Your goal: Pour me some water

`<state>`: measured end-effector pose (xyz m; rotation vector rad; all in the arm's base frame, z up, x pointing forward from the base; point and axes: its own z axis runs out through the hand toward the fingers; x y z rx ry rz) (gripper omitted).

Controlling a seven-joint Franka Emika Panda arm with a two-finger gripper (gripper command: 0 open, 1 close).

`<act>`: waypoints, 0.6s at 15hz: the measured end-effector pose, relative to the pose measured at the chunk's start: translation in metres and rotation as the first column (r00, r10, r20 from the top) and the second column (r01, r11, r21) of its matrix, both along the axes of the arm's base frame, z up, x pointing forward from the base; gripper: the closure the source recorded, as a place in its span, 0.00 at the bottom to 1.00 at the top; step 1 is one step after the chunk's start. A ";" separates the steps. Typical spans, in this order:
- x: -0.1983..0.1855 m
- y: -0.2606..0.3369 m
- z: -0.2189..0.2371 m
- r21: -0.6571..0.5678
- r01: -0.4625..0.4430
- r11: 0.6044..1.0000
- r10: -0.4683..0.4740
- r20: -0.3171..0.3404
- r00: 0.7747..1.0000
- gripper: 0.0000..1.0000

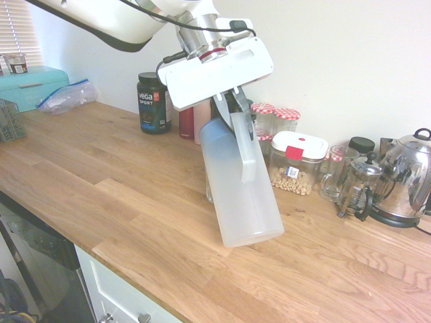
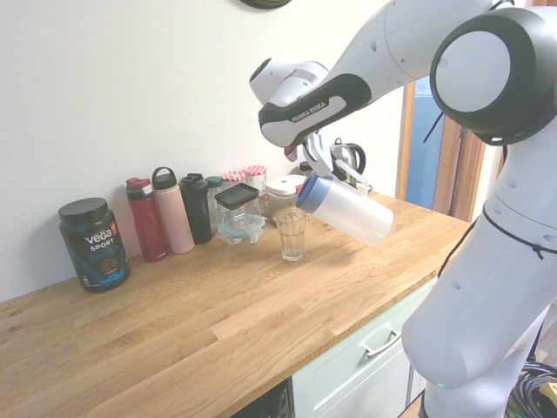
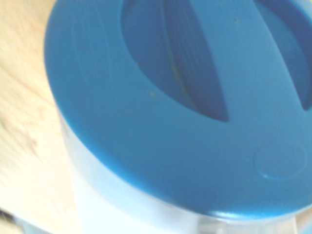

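Overhead, hand clamped on tilted pitcher, just beside glass.

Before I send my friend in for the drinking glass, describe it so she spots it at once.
On the wooden counter, look in front of the row of bottles against the wall. The glass stands alone under the tilted jug, clear, open-topped and without a lid.

White Franka arm reaching in from above, forearm slanted downward, wrist angled steeply down, end effector clamped shut on a handle, fingers partly hidden, raised above the tabletop
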<state>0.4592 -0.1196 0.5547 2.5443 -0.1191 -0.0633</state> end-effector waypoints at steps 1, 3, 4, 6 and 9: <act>-0.007 -0.005 0.011 0.042 0.011 0.999 -0.013 0.041 0.999 1.00; -0.025 -0.013 0.037 0.111 0.017 0.994 -0.032 0.135 0.990 1.00; -0.037 -0.016 0.046 0.141 0.016 0.990 -0.042 0.181 0.983 1.00; -0.067 -0.013 0.050 0.210 0.032 0.977 -0.087 0.256 0.963 1.00; -0.099 -0.006 0.048 0.298 0.093 0.950 -0.197 0.340 0.920 1.00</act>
